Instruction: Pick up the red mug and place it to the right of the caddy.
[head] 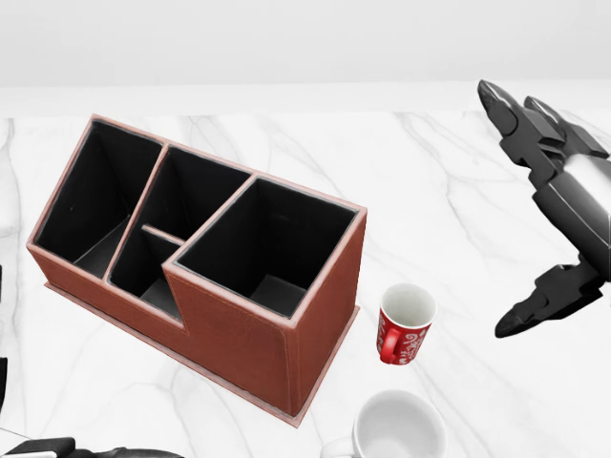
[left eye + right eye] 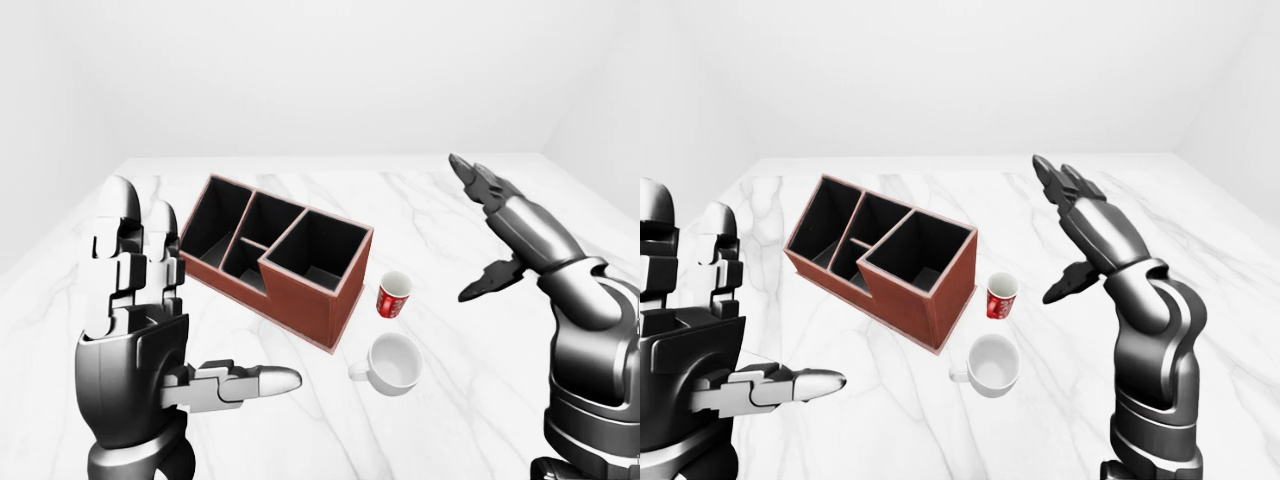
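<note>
Head view: red mug (image 1: 406, 323) upright on surface (image 1: 458, 191), just beside caddy (image 1: 205, 258) at its 4 o'clock corner, already right of it. White cup (image 1: 396, 429) near, at mug's 6 o'clock. Right hand (image 1: 558, 219) raised at mug's 2 o'clock, fingers spread, holding nothing. Left hand (image 2: 140, 330) splayed open too, empty, well clear. Risks: careless descent clips mug into caddy wall or tips it onto white cup. Open marble from 12 to 4 o'clock of mug; best exit there. No surface edge close.
</note>
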Tool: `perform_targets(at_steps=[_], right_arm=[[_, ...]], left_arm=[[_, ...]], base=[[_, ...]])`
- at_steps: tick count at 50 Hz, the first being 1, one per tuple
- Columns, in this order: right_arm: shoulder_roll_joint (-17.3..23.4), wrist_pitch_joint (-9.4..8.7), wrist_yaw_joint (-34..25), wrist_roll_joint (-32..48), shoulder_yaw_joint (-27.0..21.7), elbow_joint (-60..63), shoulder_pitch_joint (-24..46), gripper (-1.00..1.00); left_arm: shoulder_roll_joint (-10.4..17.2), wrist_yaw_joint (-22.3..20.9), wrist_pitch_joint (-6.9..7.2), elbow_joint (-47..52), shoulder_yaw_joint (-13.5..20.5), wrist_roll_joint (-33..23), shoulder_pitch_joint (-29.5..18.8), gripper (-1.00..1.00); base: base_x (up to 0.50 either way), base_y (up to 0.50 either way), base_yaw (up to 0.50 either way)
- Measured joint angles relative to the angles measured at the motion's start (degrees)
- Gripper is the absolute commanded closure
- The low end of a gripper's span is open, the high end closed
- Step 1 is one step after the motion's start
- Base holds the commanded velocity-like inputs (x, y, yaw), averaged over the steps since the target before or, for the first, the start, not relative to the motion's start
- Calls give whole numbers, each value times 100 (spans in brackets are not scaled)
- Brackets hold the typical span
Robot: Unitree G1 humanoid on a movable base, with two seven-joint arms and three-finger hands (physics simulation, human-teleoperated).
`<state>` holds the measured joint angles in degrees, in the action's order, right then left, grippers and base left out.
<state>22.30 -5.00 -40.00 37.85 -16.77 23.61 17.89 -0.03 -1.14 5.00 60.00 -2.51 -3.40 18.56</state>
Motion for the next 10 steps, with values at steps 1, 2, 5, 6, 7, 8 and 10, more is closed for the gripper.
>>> perform_targets(at_steps=[1, 2, 5, 6, 7, 8, 10], right_arm=[[-15, 0, 0, -45, -39, 216, -58, -100], [-34, 0, 0, -88, -80, 443, -122, -100], [-108, 0, 0, -221, -197, 1103, -327, -100], [-141, 0, 0, -266, -237, 1325, -406, -100], [-174, 0, 0, -312, -276, 1536, -480, -100], [-209, 0, 0, -357, -316, 1747, -559, -100], [-282, 0, 0, -450, -401, 2141, -716, -100]], left_arm=[[0, 0, 0, 0, -2, 0, 3, -100], [1, -1, 0, 0, -5, -1, 6, -100], [3, -2, 0, 0, -12, -1, 15, -100], [3, -2, 0, 0, -16, -2, 19, -100], [4, -2, 0, 0, -20, -2, 24, -100], [5, -2, 0, 0, -25, -3, 29, -100], [8, -1, 0, 0, -35, -5, 38, -100]], base=[[0, 0, 0], [0, 0, 0], [0, 0, 0], [0, 0, 0], [0, 0, 0], [0, 0, 0], [0, 0, 0]])
